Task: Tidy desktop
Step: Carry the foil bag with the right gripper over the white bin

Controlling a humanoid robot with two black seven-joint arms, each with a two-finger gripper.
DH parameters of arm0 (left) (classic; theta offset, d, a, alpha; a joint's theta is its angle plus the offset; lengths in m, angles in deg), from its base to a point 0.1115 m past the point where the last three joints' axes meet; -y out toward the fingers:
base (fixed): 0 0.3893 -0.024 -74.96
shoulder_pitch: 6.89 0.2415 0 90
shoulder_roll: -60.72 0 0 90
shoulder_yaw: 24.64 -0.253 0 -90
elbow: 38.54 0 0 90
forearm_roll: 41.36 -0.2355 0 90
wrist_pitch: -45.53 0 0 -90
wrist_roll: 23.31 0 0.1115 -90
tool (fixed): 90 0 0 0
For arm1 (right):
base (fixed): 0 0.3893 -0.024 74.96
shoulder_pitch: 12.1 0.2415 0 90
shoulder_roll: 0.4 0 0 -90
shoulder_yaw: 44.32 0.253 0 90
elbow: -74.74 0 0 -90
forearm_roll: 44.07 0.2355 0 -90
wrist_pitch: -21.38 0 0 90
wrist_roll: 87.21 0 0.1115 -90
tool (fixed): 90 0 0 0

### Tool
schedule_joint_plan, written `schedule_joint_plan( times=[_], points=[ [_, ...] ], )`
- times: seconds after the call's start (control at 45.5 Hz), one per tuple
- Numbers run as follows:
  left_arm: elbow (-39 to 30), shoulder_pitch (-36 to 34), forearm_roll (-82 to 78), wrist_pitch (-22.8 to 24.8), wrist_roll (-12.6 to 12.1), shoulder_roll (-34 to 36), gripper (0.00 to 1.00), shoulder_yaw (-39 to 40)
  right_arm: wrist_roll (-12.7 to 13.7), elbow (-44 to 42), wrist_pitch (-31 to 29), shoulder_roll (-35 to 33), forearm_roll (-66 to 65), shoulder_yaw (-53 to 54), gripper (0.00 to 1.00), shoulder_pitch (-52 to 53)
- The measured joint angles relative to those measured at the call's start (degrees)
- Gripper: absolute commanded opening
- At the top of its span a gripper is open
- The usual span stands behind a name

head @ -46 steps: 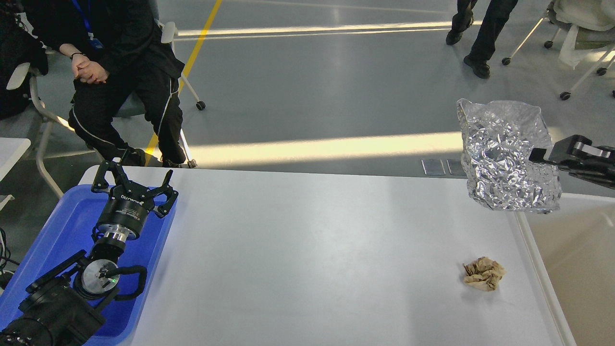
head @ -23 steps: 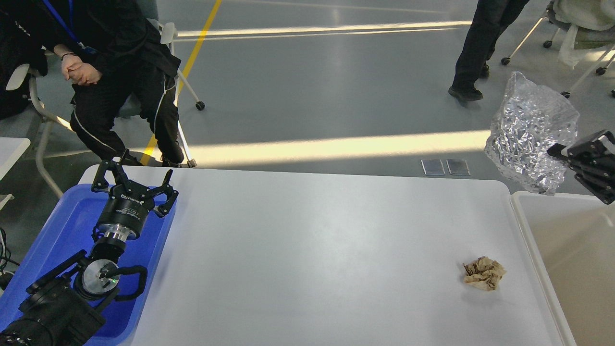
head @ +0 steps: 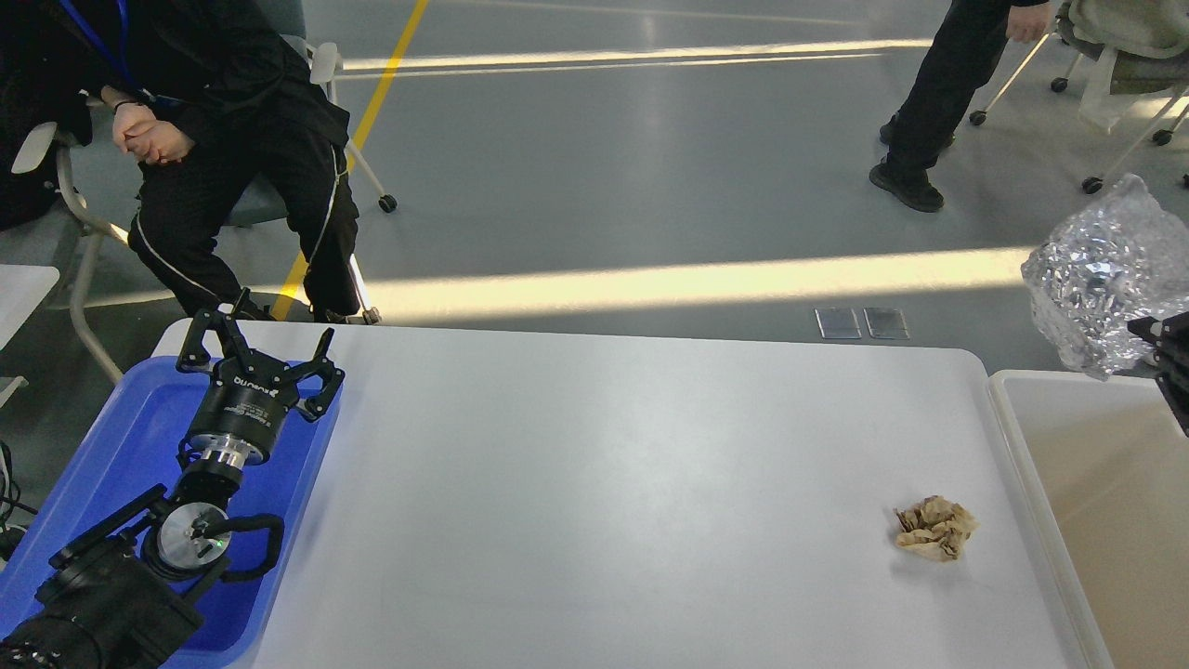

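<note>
The white desktop (head: 604, 465) spans the middle of the head view. A crumpled brown paper ball (head: 934, 528) lies on it near the right end. My right gripper (head: 1161, 339) shows only partly at the right edge. It is shut on a crumpled silver foil bag (head: 1101, 269) and holds it in the air over the far edge of the beige bin (head: 1008, 427). My left gripper (head: 267, 336) is open and empty over the blue tray (head: 121, 437) at the left.
The blue tray sits at the desktop's left end and the beige bin stands against its right end. A seated person (head: 232, 139) is beyond the far left corner. Another person (head: 929, 111) stands on the floor at the far right, near wheeled chairs.
My right gripper has carried the foil bag to the right, from above the desktop's far right corner to above the bin's far edge. The left arm has not moved.
</note>
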Motion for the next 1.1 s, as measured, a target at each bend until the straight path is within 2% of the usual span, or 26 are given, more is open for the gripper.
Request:
schedule_joint_plan(
  times=[0.329, 0.791, 0.944, 1.098],
  points=[
    [0.0, 0.0, 0.0, 0.0, 0.0, 0.0, 1.00, 0.0, -0.8, -8.6, 0.1, 5.3, 5.5, 0.6, 0.00, -5.9],
    [0.0, 0.0, 0.0, 0.0, 0.0, 0.0, 1.00, 0.0, -0.2, -22.8, -2.9, 13.6, 9.0, 0.8, 0.00, -12.6],
    [0.0, 0.0, 0.0, 0.0, 0.0, 0.0, 1.00, 0.0, 0.6, -26.7, -3.7, 15.5, 10.1, 0.9, 0.00, -13.9],
    [0.0, 0.0, 0.0, 0.0, 0.0, 0.0, 1.00, 0.0, 3.2, -33.3, -4.2, 19.4, 10.9, 0.9, 0.00, -15.3]
  ],
)
